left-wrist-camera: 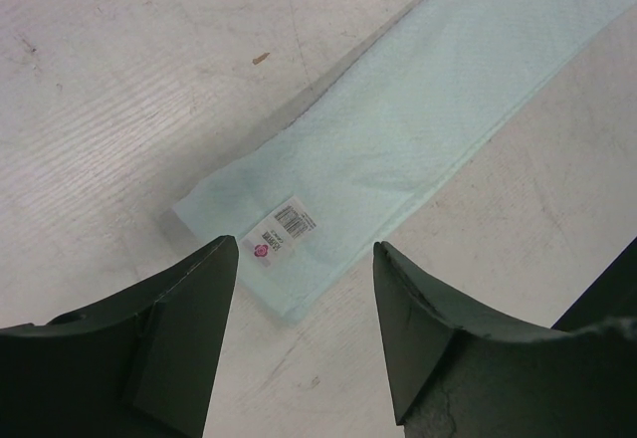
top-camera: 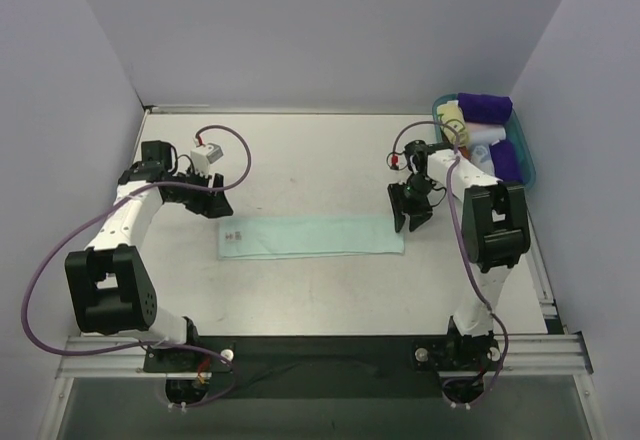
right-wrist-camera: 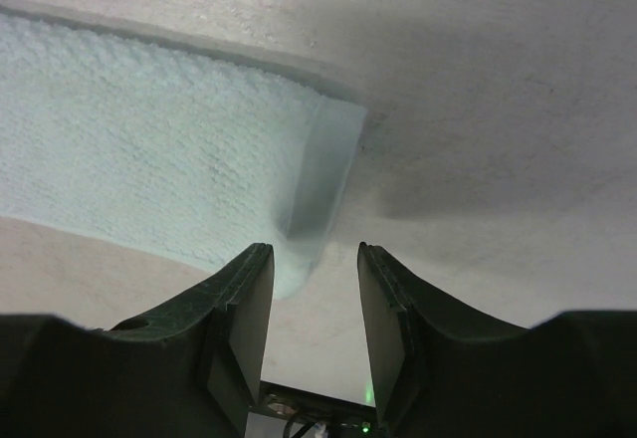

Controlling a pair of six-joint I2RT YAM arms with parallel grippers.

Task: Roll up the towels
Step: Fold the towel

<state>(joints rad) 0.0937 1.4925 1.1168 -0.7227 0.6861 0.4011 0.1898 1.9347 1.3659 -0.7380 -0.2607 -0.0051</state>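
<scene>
The mint-aqua towel (top-camera: pixel 312 237) lies folded into a long flat strip across the middle of the table, with a small white label at its left end (left-wrist-camera: pixel 282 231). My left gripper (top-camera: pixel 216 205) is open and empty just above the strip's left end (left-wrist-camera: pixel 307 247). My right gripper (top-camera: pixel 411 222) is open and empty at the strip's right end, whose folded edge (right-wrist-camera: pixel 317 174) sits just ahead of the jaws (right-wrist-camera: pixel 315 251). A bit of pale yellow cloth (top-camera: pixel 453 115) shows in the teal basket at the back right.
The teal basket (top-camera: pixel 528 165) at the back right holds purple rolls (top-camera: pixel 485 107) and a white roll (top-camera: pixel 487 138). Grey walls close in the table at the back and sides. A metal rail (top-camera: pixel 320 352) runs along the near edge.
</scene>
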